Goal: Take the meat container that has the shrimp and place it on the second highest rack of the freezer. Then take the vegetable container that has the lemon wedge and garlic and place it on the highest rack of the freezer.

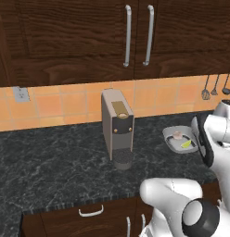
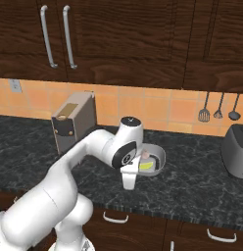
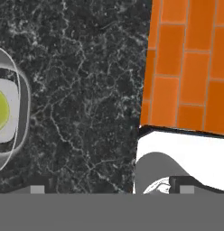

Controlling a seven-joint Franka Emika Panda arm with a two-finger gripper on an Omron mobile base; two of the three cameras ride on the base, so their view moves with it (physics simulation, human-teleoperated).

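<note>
You have the dark wooden wall cupboards (image 1: 112, 37) across the top, with the orange tiled wall (image 1: 56, 104) under them. Below runs the black speckled surface (image 1: 47, 162); its near edge sits over the drawer fronts (image 1: 91, 213), and its left stretch lies open, with bare stone from the near edge to the tiles. The white arm (image 2: 69, 171) reaches from the near side over the middle of the surface.

The grey coffee machine (image 1: 117, 127) stands upright against the far side, left of the tray. A dark toaster (image 2: 236, 149) stands at the far right, well apart from the tray, with bare stone between them. Kitchen utensils (image 2: 219, 108) hang on the tiles above it.

The grey tray (image 1: 172, 139) lies flat on the surface, right of the coffee machine and clear of it. In it you can see the lemon wedge (image 1: 187, 144) on the near side and the garlic (image 1: 176, 135) just beyond it.

The end effector (image 3: 111, 189) hangs beside the tray, over bare stone, with the tray (image 3: 21, 108) and wedge (image 3: 1, 108) at the left edge of the hand view. Its fingertips (image 3: 37, 189) stand wide apart and grip nothing.
</note>
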